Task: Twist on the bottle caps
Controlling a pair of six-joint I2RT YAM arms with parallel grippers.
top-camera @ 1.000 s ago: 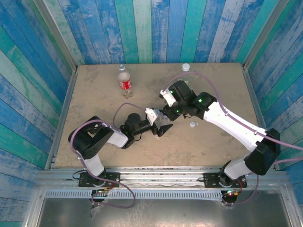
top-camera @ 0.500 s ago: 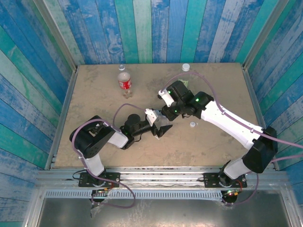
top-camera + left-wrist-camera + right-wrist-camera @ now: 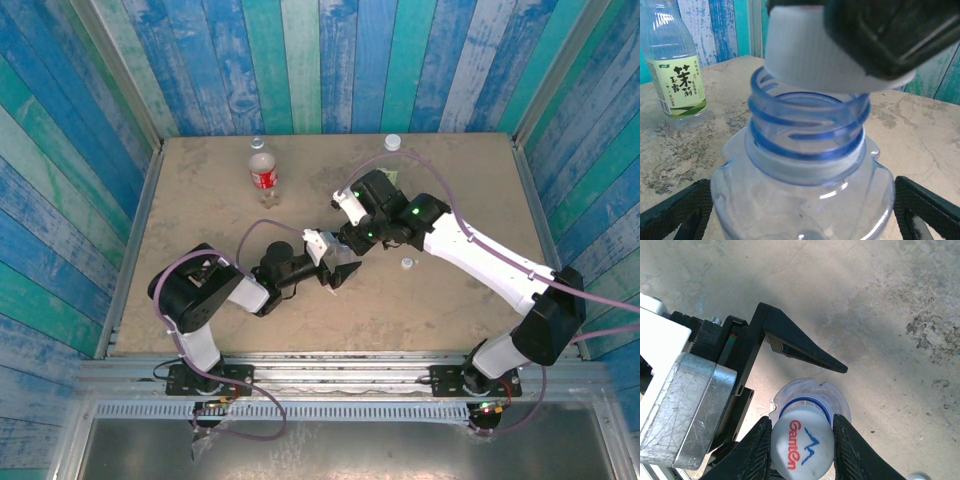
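My left gripper (image 3: 801, 222) is open around the slim bluish bottle (image 3: 805, 150), its fingers (image 3: 675, 212) on both sides below the blue-threaded open neck. A white cap (image 3: 802, 449) printed "Ganten" is pinched in my right gripper (image 3: 803, 450), resting tilted on the neck rim (image 3: 810, 402). From above, the right gripper (image 3: 350, 242) hangs just over the left gripper (image 3: 338, 268) mid-table. One loose cap (image 3: 407, 264) lies to their right. The red-labelled bottle (image 3: 263, 175) stands at the back left. The green-yellow-labelled bottle (image 3: 675, 75) stands at the back, partly behind my right arm, with a white cap (image 3: 392, 142) on top.
The sandy table (image 3: 200, 230) is boxed in by blue and green plank walls (image 3: 300, 60) on three sides. The left arm's black finger (image 3: 802, 347) reaches across the right wrist view beside the bottle. Bare tabletop lies at the front right and far left.
My right gripper has barely moved, still holding the cap over the bottle neck. The left arm and the other bottles have stayed put.
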